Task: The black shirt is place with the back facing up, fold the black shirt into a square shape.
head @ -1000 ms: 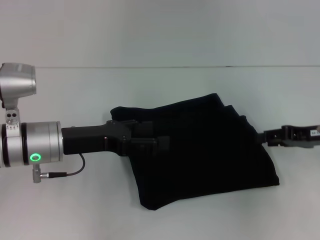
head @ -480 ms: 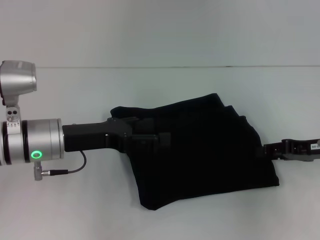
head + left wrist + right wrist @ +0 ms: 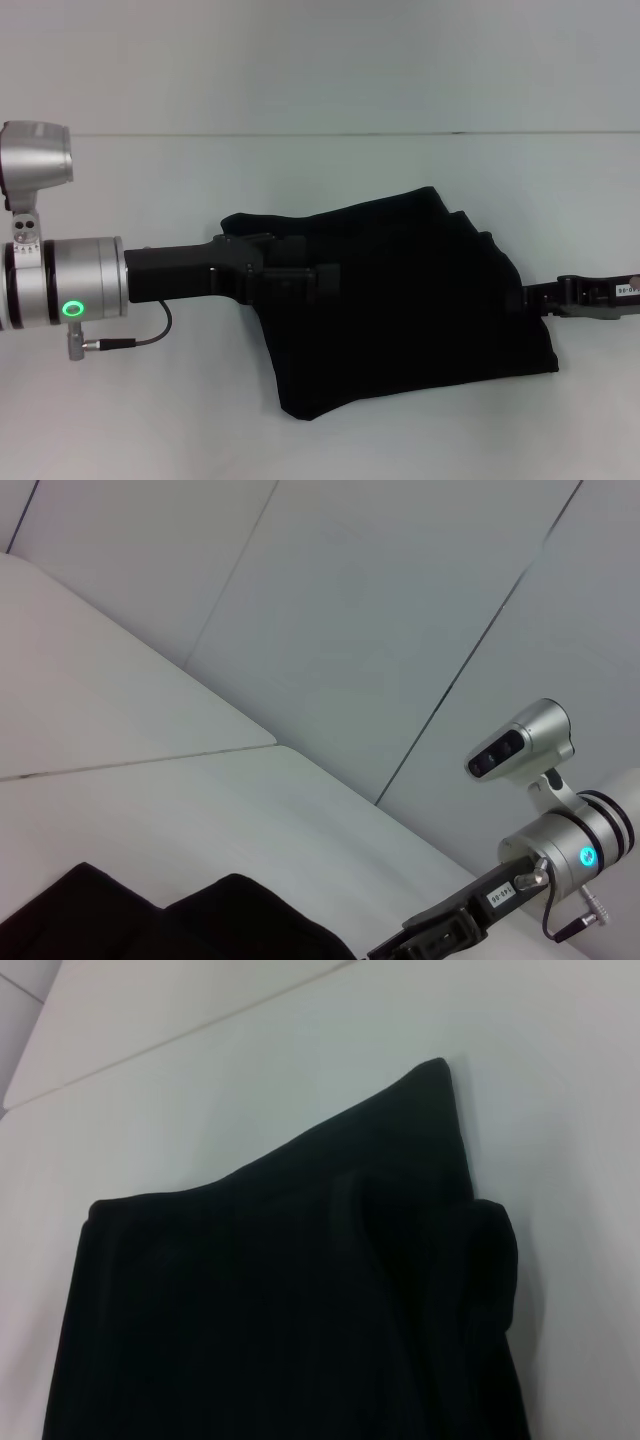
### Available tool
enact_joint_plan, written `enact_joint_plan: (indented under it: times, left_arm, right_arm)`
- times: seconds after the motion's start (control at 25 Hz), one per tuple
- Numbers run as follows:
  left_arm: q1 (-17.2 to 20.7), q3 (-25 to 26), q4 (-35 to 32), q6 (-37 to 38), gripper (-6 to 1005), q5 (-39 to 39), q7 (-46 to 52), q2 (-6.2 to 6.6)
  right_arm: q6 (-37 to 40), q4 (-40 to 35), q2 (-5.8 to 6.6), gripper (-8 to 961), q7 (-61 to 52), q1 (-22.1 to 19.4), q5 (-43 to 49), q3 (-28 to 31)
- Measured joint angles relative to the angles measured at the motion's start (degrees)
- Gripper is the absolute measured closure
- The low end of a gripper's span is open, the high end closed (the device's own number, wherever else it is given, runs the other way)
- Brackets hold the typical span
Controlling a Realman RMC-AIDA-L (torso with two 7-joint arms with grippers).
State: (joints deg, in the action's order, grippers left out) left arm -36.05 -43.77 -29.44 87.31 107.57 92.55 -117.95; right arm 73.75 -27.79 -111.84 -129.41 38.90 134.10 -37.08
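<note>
The black shirt (image 3: 410,300) lies folded into a rough slanted block in the middle of the white table (image 3: 150,410). My left gripper (image 3: 322,280) reaches in from the left, high over the shirt's left edge. At the shirt's right edge sits my right gripper (image 3: 530,297), touching or almost touching the cloth. The left wrist view catches a corner of the shirt (image 3: 200,925) and, farther off, the right gripper (image 3: 440,938). Layered folds of the shirt (image 3: 300,1310) fill the right wrist view.
A grey wall (image 3: 320,60) rises behind the table's far edge. Bare white table surface lies on every side of the shirt. A thin black cable (image 3: 140,340) hangs from my left wrist.
My right gripper has dropped a little lower along the shirt's right edge. The left gripper has barely shifted, and the shirt keeps its shape.
</note>
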Motion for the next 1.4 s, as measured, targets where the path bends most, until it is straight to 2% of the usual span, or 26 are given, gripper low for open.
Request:
enact_joint_plan:
  times: [0.48,0.68,0.88,1.24,1.4]
  left_arm:
    - [0.0,0.0,0.0,0.0,126,0.0,0.0,0.00]
    - [0.0,0.0,0.0,0.0,127,0.0,0.0,0.00]
    - [0.0,0.0,0.0,0.0,128,0.0,0.0,0.00]
    - [0.0,0.0,0.0,0.0,129,0.0,0.0,0.00]
    - [0.0,0.0,0.0,0.0,130,0.0,-0.1,0.00]
  right_arm:
    - [0.3,-0.3,0.33,636,0.6,-0.1,-0.1,0.6]
    - [0.5,-0.3,0.33,873,0.8,0.2,-0.1,0.6]
    - [0.5,-0.3,0.25,953,0.9,0.5,-0.1,0.6]
    - [5.1,-4.9,-0.17,953,1.0,0.2,-2.4,1.2]
    - [6.5,-6.1,0.15,953,1.0,0.6,-3.9,1.3]
